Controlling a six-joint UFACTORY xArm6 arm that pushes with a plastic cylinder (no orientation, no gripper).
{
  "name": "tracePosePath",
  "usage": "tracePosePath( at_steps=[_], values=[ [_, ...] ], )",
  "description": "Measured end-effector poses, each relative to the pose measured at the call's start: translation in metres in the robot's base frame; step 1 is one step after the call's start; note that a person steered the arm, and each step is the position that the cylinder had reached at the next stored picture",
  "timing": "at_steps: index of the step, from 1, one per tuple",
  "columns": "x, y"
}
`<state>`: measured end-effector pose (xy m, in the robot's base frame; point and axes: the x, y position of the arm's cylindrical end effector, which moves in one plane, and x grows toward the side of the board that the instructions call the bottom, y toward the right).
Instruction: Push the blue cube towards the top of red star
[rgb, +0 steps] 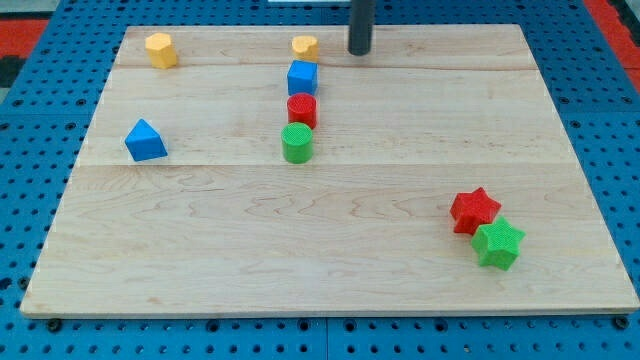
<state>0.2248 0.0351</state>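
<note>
The blue cube (302, 77) sits near the board's top middle. It heads a short column with a red cylinder (302, 110) just below it and a green cylinder (297, 144) below that. The red star (474, 210) lies far off at the lower right, touching a green star (498, 244) just below and right of it. My tip (360, 52) is near the top edge, to the upper right of the blue cube and apart from it.
A small yellow block (305, 46) lies just above the blue cube, left of my tip. A yellow block (161, 49) sits at the top left. A blue triangular block (145, 141) sits at the left. The wooden board (330, 280) rests on blue pegboard.
</note>
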Motion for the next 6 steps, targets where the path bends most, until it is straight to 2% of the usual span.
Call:
tracePosePath(
  at_steps=[1, 2, 3, 4, 5, 6],
  values=[
    [-0.001, -0.052],
    [0.041, -0.089],
    [0.082, -0.089],
    [0.114, -0.025],
    [0.097, -0.026],
    [0.081, -0.001]
  ],
)
